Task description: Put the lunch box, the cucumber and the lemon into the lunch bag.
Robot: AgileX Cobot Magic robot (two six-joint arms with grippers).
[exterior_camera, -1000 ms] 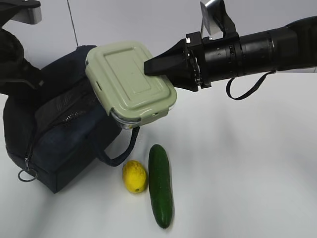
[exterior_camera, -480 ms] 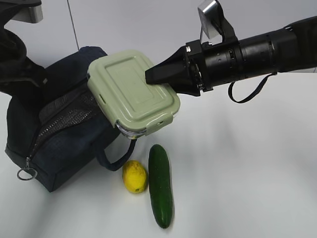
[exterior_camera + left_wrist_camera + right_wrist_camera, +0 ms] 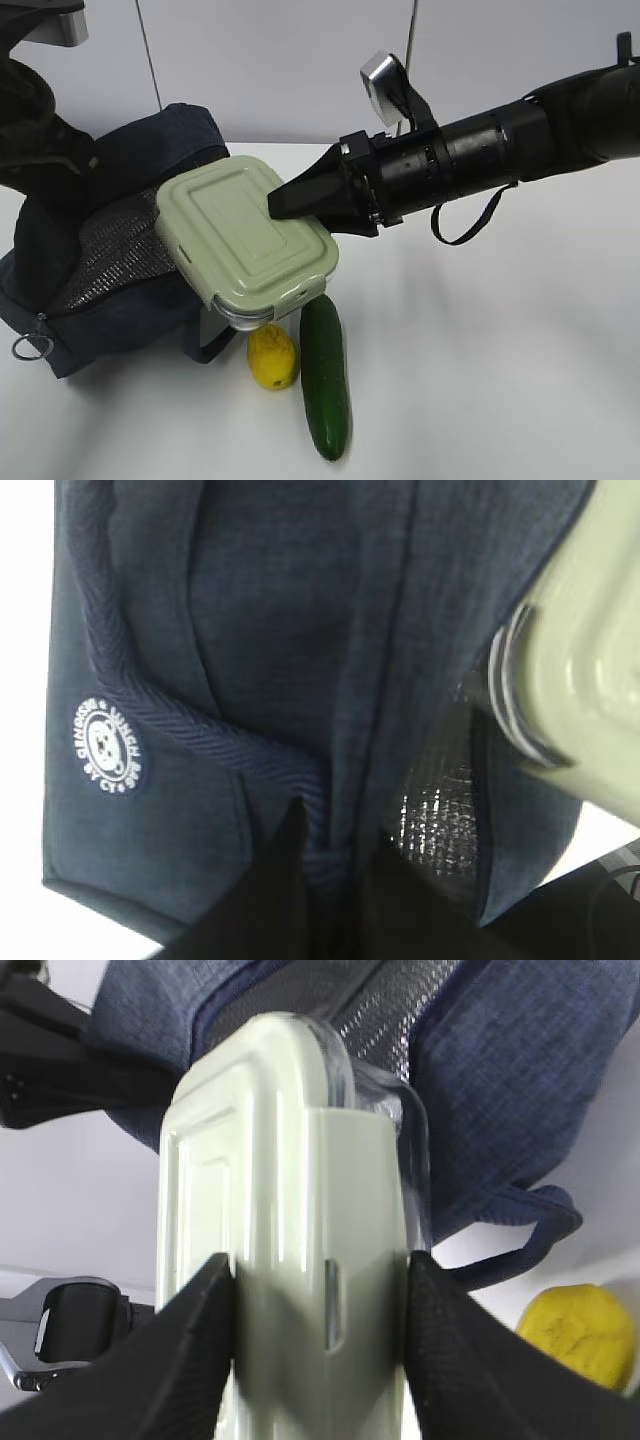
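Lunch box (image 3: pixel 245 240), a rectangular container with rounded corners, a sage-green lid with a raised inner panel and a clear base showing beneath its rim, is held off the table at a tilt over the open mouth of the lunch bag (image 3: pixel 110 250). The right tool (image 3: pixel 290 205) grips it by one long side, one black finger flat on the lid and the other beneath the base (the right wrist view shows the box edge-on between both fingers). The lunch bag is boxy, of dark navy woven fabric, its opened top exposing a crinkled silver lining; a metal ring pull (image 3: pixel 28 347) hangs at its near corner, and a small round white logo (image 3: pixel 105 746) is printed on one side beside a ribbed strap. The left tool (image 3: pixel 325 865) is closed on a strap of the bag, seen in the left wrist view. In front of the bag, on the table (image 3: pixel 500 380), lie the lemon (image 3: pixel 272 355), small, yellow and bumpy, and just beside it the cucumber (image 3: pixel 325 375), long, smooth and dark green. The table is plain white and matte; behind it stands a pale grey panelled wall (image 3: pixel 280 60).
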